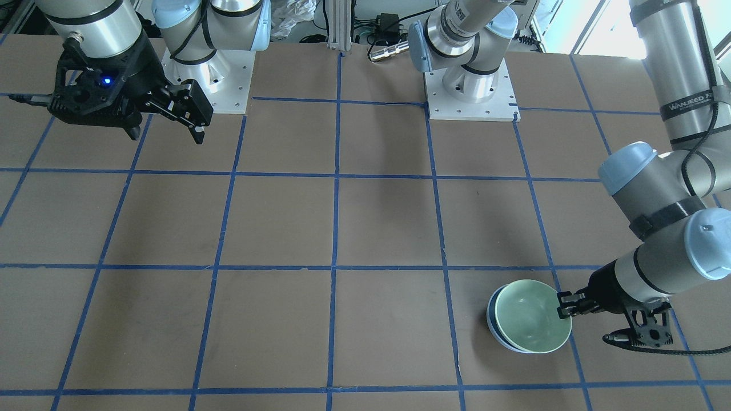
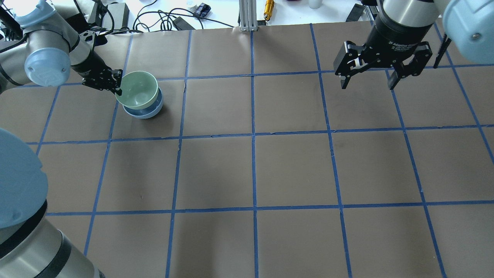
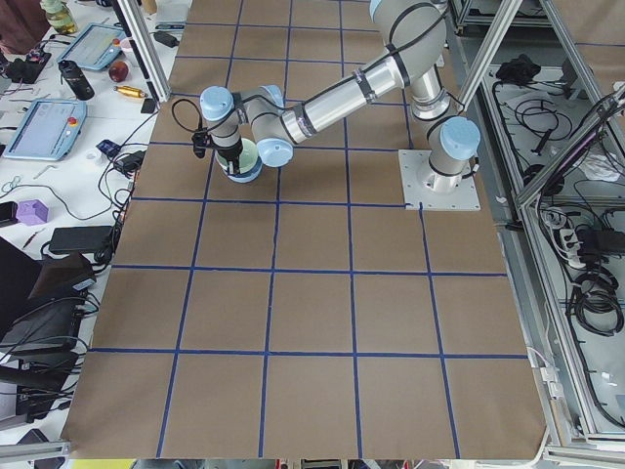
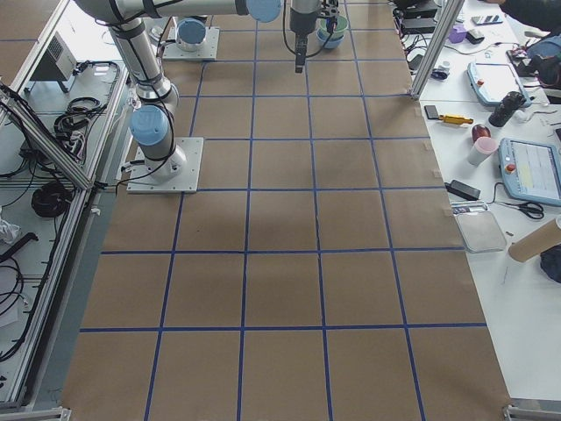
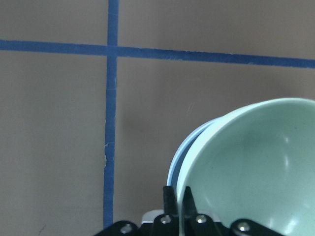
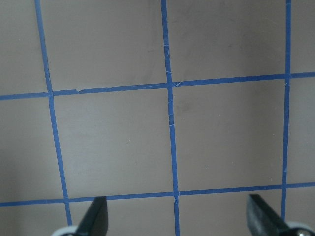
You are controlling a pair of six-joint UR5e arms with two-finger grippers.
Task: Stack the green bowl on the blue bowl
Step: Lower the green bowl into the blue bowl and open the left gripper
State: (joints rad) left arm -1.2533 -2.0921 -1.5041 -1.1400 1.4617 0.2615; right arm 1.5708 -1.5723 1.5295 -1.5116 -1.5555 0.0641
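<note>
The green bowl sits tilted inside the blue bowl at the table's far left; both also show in the front view, green bowl over blue bowl. My left gripper is shut on the green bowl's rim, one finger inside and one outside, as the left wrist view shows with the green bowl over the blue bowl. My right gripper is open and empty, high above the table's far right.
The brown table carries a grid of blue tape lines. The arm bases stand on white plates. Cables and tools lie past the table's far edge.
</note>
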